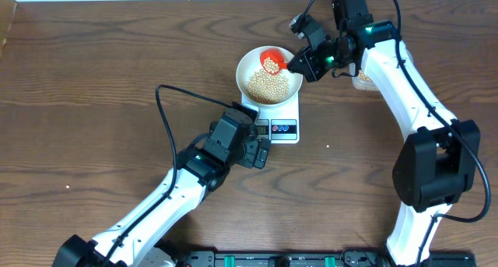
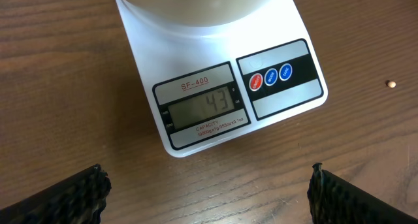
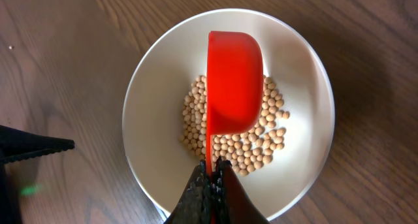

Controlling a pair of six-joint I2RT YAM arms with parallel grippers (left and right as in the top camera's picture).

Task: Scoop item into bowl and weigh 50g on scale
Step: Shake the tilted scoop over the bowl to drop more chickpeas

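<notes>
We record a brown wooden worktop (image 1: 93, 80) carrying all items.

The left arm reaches in from the lower left. Its tool (image 2: 208, 179) hangs just in front of the scale's front edge, the two fingers spread wide and nothing between them. The right arm comes in from the right side. Its tool (image 3: 210, 178) is clamped tight on the thin handle of a red scoop (image 3: 234, 80), over the bowl's right rim.

The scale (image 2: 196, 54), white and rectangular, sits near the middle of the worktop. Its grey display reads 43, and beside it we note three round buttons, one red and two blue.

The bowl (image 3: 157, 119), round and white, stands on the scale platform and covers most of it.

The scoop is held over the bowl's far side, clear of the heap below. The overhead view shows beans in its cup.

The beans (image 3: 261, 142), small, round and pale tan, lie in a loose heap on the bowl's floor, leaving the walls bare.

One stray bean (image 2: 390, 84) lies on the worktop, to the right of the scale.
</notes>
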